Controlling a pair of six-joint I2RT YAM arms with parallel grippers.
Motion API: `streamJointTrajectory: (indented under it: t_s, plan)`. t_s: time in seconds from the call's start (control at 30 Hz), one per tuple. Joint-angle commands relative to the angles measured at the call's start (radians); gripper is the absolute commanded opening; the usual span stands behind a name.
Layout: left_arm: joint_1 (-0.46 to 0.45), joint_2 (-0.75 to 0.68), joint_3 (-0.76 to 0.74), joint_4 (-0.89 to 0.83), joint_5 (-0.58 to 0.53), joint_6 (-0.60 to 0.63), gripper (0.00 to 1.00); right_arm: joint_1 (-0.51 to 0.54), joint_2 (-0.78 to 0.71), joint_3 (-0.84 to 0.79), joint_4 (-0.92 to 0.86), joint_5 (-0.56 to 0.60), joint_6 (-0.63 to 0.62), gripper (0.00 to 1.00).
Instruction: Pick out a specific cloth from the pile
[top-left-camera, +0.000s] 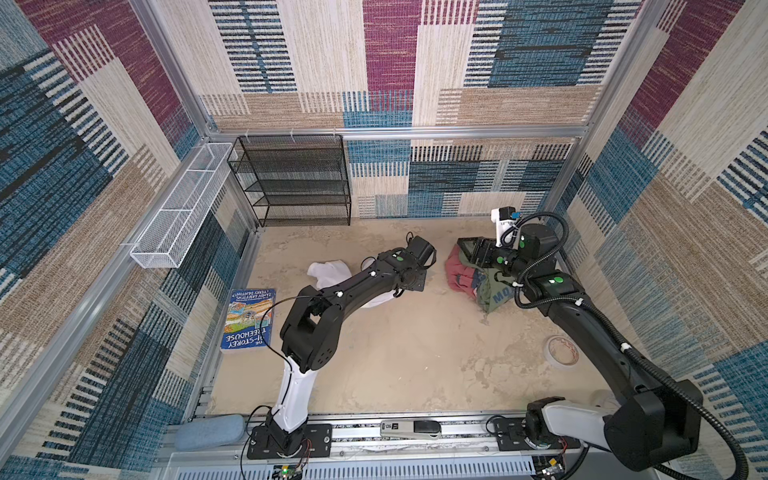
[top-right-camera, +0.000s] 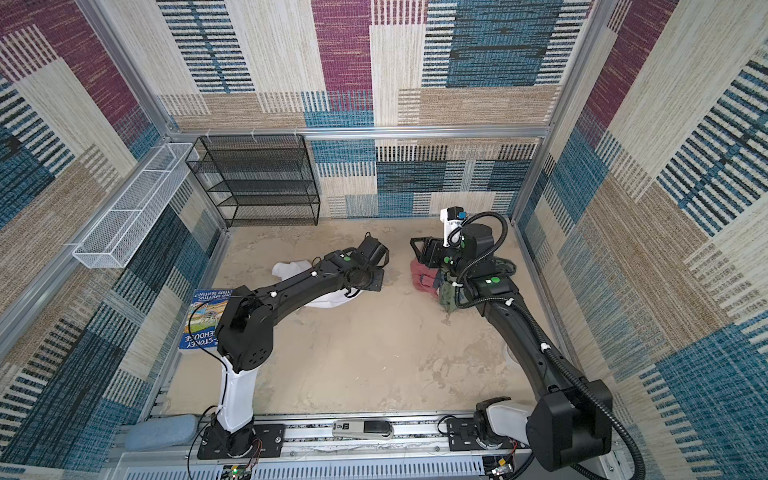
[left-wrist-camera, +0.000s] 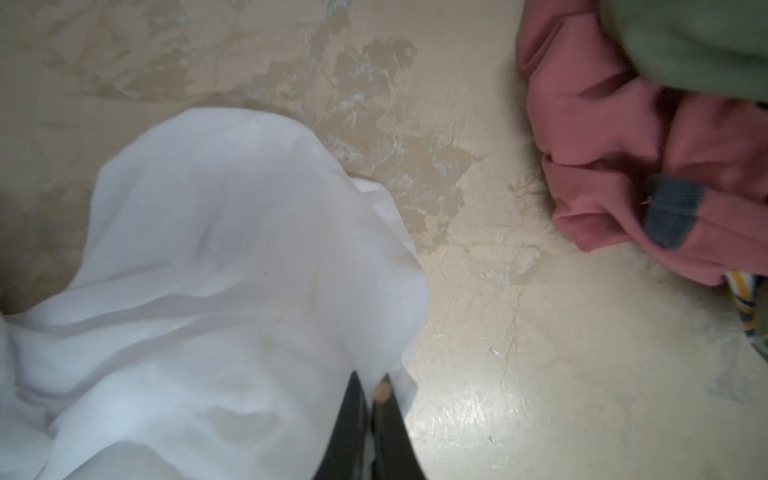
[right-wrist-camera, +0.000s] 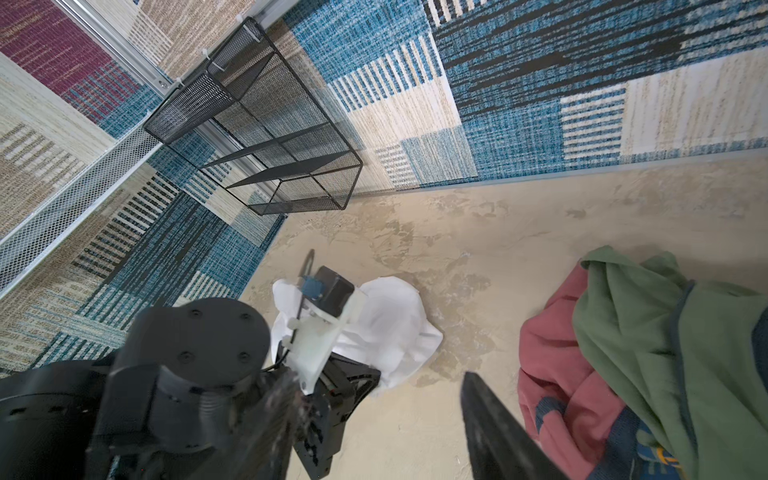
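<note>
Left wrist view: the cloth (left-wrist-camera: 216, 270), white; I judge it limp, light. Left tool (left-wrist-camera: 370, 388) clamped on its edge, lower centre, a sound hold. Right tool (right-wrist-camera: 374, 415) apart, empty.

Both arms have black shells and a white link (top-left-camera: 293, 395) above the black base plate (top-left-camera: 266, 441). White cable ties (top-left-camera: 339, 294) dot the left arm (top-left-camera: 332, 291). A ribbed black conduit (top-left-camera: 681, 399) loops along the right arm (top-left-camera: 582, 316). Round green stickers (top-left-camera: 398, 258) mark the joints. The left gripper (left-wrist-camera: 370, 388) has slim black fingers.
</note>
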Motion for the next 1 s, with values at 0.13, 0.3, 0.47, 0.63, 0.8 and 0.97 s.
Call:
streamJointTrajectory:
  t_s: [0.13,0.3,0.47,0.63,0.8,0.97]
  plan:
    - [0.005,-0.130,-0.024,-0.005,-0.062,0.051,0.00,0.000,-0.003,0.007,0.049,-0.011,0.012,0.64]
    - [0.016,-0.211,-0.055,-0.009,-0.105,0.061,0.00,0.003,-0.005,0.010,0.060,-0.018,0.009,0.63]
    - [0.044,-0.291,-0.096,-0.012,-0.137,0.060,0.00,0.035,0.013,0.031,0.064,-0.019,-0.002,0.63]
    - [0.093,-0.392,-0.152,-0.026,-0.176,0.057,0.00,0.101,0.051,0.070,0.061,0.015,-0.018,0.63]
    - [0.172,-0.511,-0.229,-0.041,-0.157,0.052,0.00,0.158,0.094,0.104,0.074,0.028,-0.017,0.63]
    - [0.264,-0.634,-0.321,-0.075,-0.148,0.033,0.00,0.208,0.133,0.124,0.094,0.034,-0.013,0.63]
